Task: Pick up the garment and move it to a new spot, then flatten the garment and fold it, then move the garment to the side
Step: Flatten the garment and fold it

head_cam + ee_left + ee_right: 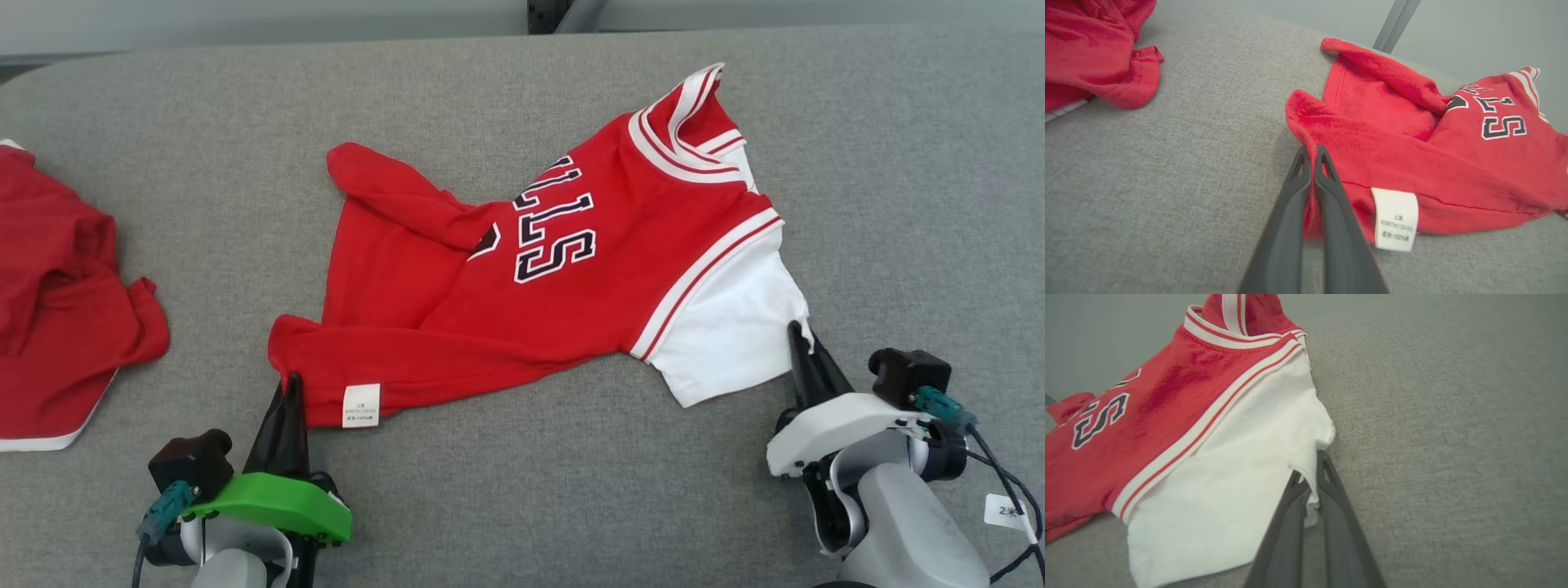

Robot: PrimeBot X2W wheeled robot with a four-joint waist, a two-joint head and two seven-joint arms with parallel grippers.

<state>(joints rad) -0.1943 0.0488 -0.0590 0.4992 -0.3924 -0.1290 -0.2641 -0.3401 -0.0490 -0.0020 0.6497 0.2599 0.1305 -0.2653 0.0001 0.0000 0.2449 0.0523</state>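
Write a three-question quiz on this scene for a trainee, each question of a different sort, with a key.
1. True or false: the left gripper is shut on a red corner of the red-and-white short-sleeved cloth jersey, beside its white care label.
2. Which part does the right gripper pinch? A: the striped collar. B: the edge of the white sleeve. C: the dark lettering.
3. Fill in: the second, crumpled red cloth garment lies on the grey fabric surface to the jersey's ____.
Key: 1 true; 2 B; 3 left.
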